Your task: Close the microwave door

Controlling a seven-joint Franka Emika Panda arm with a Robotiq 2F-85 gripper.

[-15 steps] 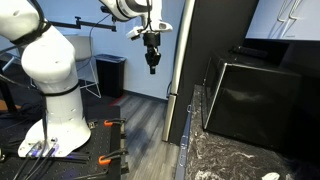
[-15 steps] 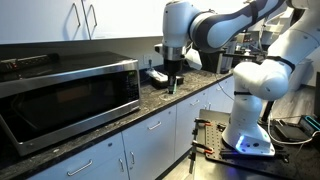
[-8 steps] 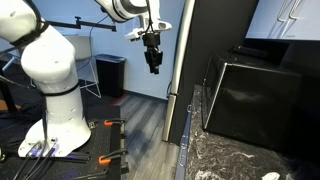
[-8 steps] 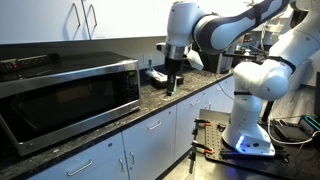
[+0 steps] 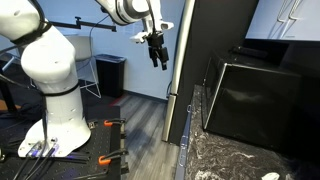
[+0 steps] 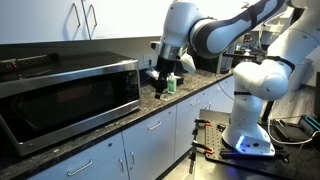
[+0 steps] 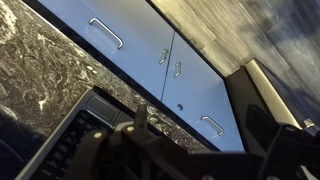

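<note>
The microwave [image 6: 62,68] stands at the left on a dark speckled counter; in an exterior view it shows as a black box [image 5: 250,100]. The microwave door [image 6: 70,102], with its dark glass window, looks flush with the appliance's front. My gripper [image 6: 159,88] hangs open in front of the counter, just off the microwave's right end, with nothing between its fingers. In an exterior view the gripper [image 5: 157,56] is in the air, left of the tall black upright panel [image 5: 195,60]. The wrist view is fairly clear, and the jaws show as a dark shape at the bottom of it.
A green bottle [image 6: 171,85] and a dark object [image 6: 157,74] sit on the counter [image 6: 190,92] close behind the gripper. White cabinet doors [image 7: 130,40] with metal handles run below the granite counter edge [image 7: 50,70]. The white robot base [image 5: 55,90] stands on a black plate.
The gripper has gone from shut to open. It has tilted and shifted a little towards the microwave's end.
</note>
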